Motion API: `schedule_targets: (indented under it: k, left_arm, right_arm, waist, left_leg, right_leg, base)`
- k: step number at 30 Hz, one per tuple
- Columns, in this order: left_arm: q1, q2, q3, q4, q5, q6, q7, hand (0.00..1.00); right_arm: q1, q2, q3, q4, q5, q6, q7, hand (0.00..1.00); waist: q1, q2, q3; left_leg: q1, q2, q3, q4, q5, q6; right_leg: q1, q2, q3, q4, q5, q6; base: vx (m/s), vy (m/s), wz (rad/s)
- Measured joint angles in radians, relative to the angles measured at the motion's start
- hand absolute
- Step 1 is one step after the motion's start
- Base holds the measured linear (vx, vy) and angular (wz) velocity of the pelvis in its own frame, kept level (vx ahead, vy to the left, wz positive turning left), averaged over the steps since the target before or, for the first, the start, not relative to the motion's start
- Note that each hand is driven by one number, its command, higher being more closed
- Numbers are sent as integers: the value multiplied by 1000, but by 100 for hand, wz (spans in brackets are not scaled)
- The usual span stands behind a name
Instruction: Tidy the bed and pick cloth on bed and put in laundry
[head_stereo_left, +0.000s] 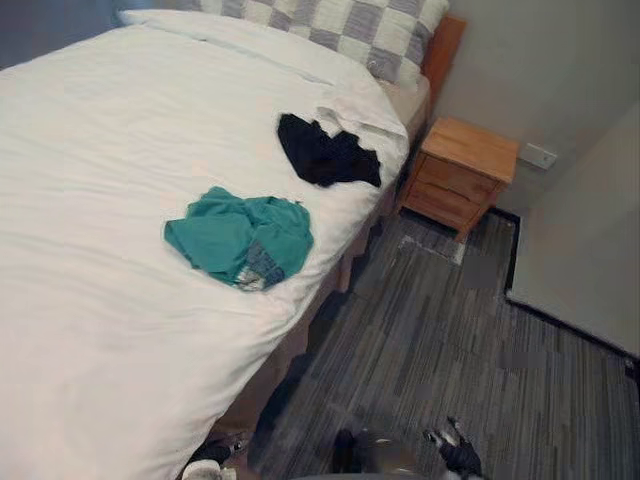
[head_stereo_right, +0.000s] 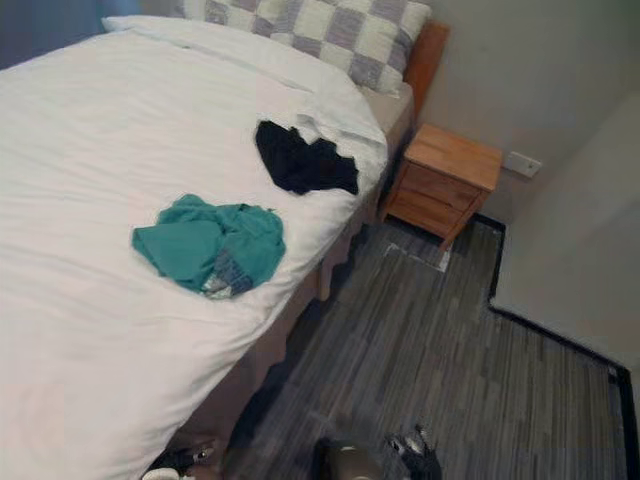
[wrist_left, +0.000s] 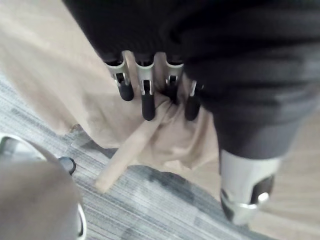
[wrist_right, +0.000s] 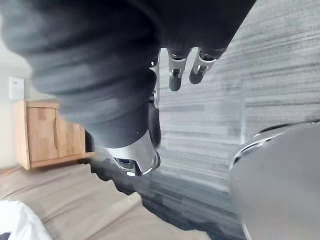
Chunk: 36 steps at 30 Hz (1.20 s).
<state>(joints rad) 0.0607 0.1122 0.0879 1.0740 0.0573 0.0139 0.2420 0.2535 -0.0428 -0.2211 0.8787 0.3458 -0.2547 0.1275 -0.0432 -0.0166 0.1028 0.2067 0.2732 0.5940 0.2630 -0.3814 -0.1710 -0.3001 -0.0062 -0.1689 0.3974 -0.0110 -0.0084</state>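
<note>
Teal cloth (head_stereo_left: 240, 238), black cloth (head_stereo_left: 325, 152) on bed (head_stereo_left: 100, 200), left hand (wrist_left: 146, 92) pinching beige bed fabric, right hand (wrist_right: 175, 72) fingers (wrist_right: 196, 70) loosely straight, empty.

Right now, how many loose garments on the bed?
2. Teal garment lies midway down the duvet, near its edge; black garment lies nearer the checked pillow. More could be hidden underneath.

Dark ribbed cover over left hand (wrist_left: 148, 92), silver fingers (wrist_left: 122, 82) with black tips, right hand (wrist_right: 175, 74) alike
</note>
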Motion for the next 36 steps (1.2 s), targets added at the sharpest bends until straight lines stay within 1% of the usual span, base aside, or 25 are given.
schedule_targets:
  k: [1, 2, 3, 4, 5, 6, 7, 8, 9, 10, 12, 13, 15, 18, 21, 23, 26, 28, 29, 31, 32, 33, 34, 35, 36]
  left_arm:
    - [-1, 8, 0, -5, -1, 1, -9, 0]
    - [-5, 14, 2, -5, -1, 1, -17, 0]
    - [-19, 29, 2, 0, 1, 2, -58, 0]
    - [-25, 31, 0, 1, 5, 2, -71, 0]
    - [-34, -6, -8, 3, 28, -13, -89, 0]
    - [-42, -10, -33, -4, 30, -21, -93, 0]
    - [-50, -6, -58, -6, 35, -33, -97, 0]
    - [-50, -6, -59, -9, 35, -50, -101, 0]
    - [-42, -11, -68, -8, 37, -56, -102, 0]
    - [-40, -14, -75, -8, 39, -59, -109, 0]
    - [-32, -9, -79, -16, 42, -98, -112, 0]
    - [-31, -8, -79, -16, 42, -100, -112, 0]
    - [-29, -6, -74, -30, 24, -131, -111, 0]
    - [-20, -7, -84, -29, 17, -174, -111, 0]
    - [-17, -1, -138, -27, -19, -208, -111, 0]
    - [-75, 14, -198, -23, -23, -230, -109, 0]
    - [-100, 2, -235, -25, -21, -242, -110, 0]
    - [-103, 0, -235, -36, -22, -242, -112, 0]
    - [-109, 5, -255, -41, -22, -237, -114, 0]
    - [-107, 10, -287, -38, -21, -225, -115, 0]
    - [-103, 22, -297, -21, -19, -210, -116, 0]
    - [-92, 31, -299, -10, -19, -200, -117, 0]
    - [-73, 40, -300, 7, -24, -185, -120, 0]
    - [-72, 47, -289, 8, -21, -174, -118, 0]
    - [-73, 64, -266, 9, -20, -171, -127, 0]
  right_arm:
    - [-11, 0, 9, 2, -3, -21, -23, 0]
    - [-25, -3, 22, 6, -6, -25, -32, 0]
    - [-82, -4, 75, 21, -29, -42, -52, 0]
    - [-102, -5, 88, 42, -32, -52, -54, 0]
    - [-198, -35, 97, 79, -33, -57, -60, 0]
    - [-217, -42, 100, 107, -33, -55, -60, 0]
    - [-246, -48, 105, 128, -35, -49, -59, 0]
    - [-273, -50, 121, 125, -63, -41, -57, 0]
    - [-283, -58, 136, 125, -73, -38, -58, 0]
    - [-286, -65, 148, 128, -72, -33, -60, 0]
    - [-295, -77, 156, 155, -73, -1, -68, 0]
    - [-294, -79, 155, 163, -73, 4, -68, 0]
    - [-265, -102, 153, 180, -118, 32, -63, 0]
    - [-222, -141, 146, 199, -152, 37, -29, 0]
    - [-170, -149, 158, 194, -171, 40, -14, 0]
    - [-175, -140, 200, 199, -182, 44, -14, 0]
    - [-186, -145, 196, 196, -187, 41, -28, 0]
    - [-193, -136, 193, 195, -186, 41, -41, 0]
    - [-192, -133, 180, 194, -176, 41, -54, 0]
    - [-190, -123, 143, 181, -164, 42, -64, 0]
    - [-180, -107, 139, 176, -147, 43, -70, 0]
    - [-175, -100, 130, 171, -145, 43, -71, 0]
    - [-167, -90, 118, 167, -144, 43, -73, 0]
    - [-165, -85, 117, 163, -143, 43, -73, 0]
    - [-165, -77, 111, 163, -140, 43, -74, 0]
  waist:
    - [13, -19, -3]
    - [16, -38, -4]
    - [29, -57, 7]
    - [35, -66, 8]
    - [47, 9, 23]
    - [40, 7, 27]
    - [51, -2, 30]
    - [62, -4, 31]
    - [67, 15, 32]
    - [67, 33, 32]
    - [69, 33, 39]
    - [68, 29, 42]
    - [74, 26, 51]
    - [72, 46, 56]
    - [39, 64, 38]
    - [42, 35, 48]
    - [39, 47, 58]
    - [40, 36, 64]
    - [31, 22, 67]
    - [30, -1, 81]
    - [22, -25, 95]
    - [19, -34, 103]
    - [14, -32, 108]
    - [10, -27, 103]
    - [-8, -21, 105]
  left_leg:
    - [25, -49, 28, -15, 18, 11]
    - [22, -71, 30, -9, 29, 31]
    - [-49, -90, 12, 93, 76, 167]
    - [-75, -114, -16, 72, 49, 180]
    - [-93, -105, -25, -132, 172, 130]
    - [-75, -128, -8, -141, 181, 104]
    - [-73, -135, 46, -120, 173, 93]
    - [-81, -128, 110, -74, 166, 87]
    - [-80, -103, 123, -58, 162, 95]
    - [-74, -85, 120, -51, 155, 97]
    - [-76, -53, 80, 53, 151, 96]
    - [-93, -45, 51, 103, 142, 104]
    - [-188, -65, -207, 255, 102, 109]
    - [-196, -133, -420, 103, 100, 91]
    - [-195, -171, -436, -74, 160, 96]
    - [-242, -196, -406, -94, 203, 125]
    - [-249, -216, -413, -90, 212, 135]
    - [-218, -235, -415, -116, 210, 147]
    - [-200, -262, -435, -123, 194, 166]
    - [-170, -308, -470, -124, 180, 184]
    - [-125, -344, -505, -132, 175, 201]
    - [-93, -349, -533, -145, 178, 211]
    - [-62, -341, -557, -148, 163, 222]
    - [-58, -326, -575, -141, 153, 222]
    - [-37, -282, -607, -164, 146, 213]
  right_leg:
    - [2, -43, -48, 95, -85, -1]
    - [-14, -48, -64, 107, -76, -31]
    - [-5, -46, -60, -6, 16, -93]
    - [31, -26, -26, -121, 81, -77]
    - [57, -55, -140, 71, -86, -83]
    - [83, -123, -204, 160, -181, -37]
    - [141, -190, -283, 143, -237, 12]
    - [192, -146, -309, 2, -237, 24]
    - [253, -81, -284, -143, -191, 2]
    - [278, -51, -265, -204, -148, 0]
    - [335, -1, -154, -330, -81, -35]
    - [339, 4, -133, -339, -75, -38]
    - [337, 7, -48, -338, -60, -36]
    - [329, 8, 48, -338, -55, -12]
    - [312, -14, 57, -377, -23, 24]
    - [269, -70, -23, -350, -27, 50]
    - [252, -102, -64, -295, -45, 71]
    - [246, -136, -86, -208, -107, 112]
    - [205, -188, -102, -40, -169, 132]
    - [93, -270, -55, 277, -172, 86]
    - [50, -293, 21, 432, -122, 51]
    - [9, -291, 63, 527, -86, 42]
    - [-8, -260, 85, 546, -135, 73]
    - [-8, -225, 76, 496, -171, 72]
    - [-14, -137, 37, 308, -193, 48]
  base:
    - [40, -46, -81]
    - [-80, -82, -147]
    - [-163, -75, -136]
    - [-192, -108, -192]
    - [-26, -74, -134]
    - [72, -79, -141]
    - [45, -97, -132]
    - [-31, -160, -153]
    - [-67, -136, -139]
    - [-47, -158, -121]
    - [-56, -106, -114]
    - [-78, -56, -89]
    - [-90, 18, -113]
    - [-83, 179, -112]
    - [-16, 179, -66]
    - [105, 142, -3]
    - [67, 79, 26]
    - [97, 47, 47]
    - [96, 47, 70]
    - [102, 87, 88]
    - [123, 89, 81]
    - [203, 2, 72]
    - [185, -36, 54]
    - [240, -78, 81]
    - [283, -80, 71]
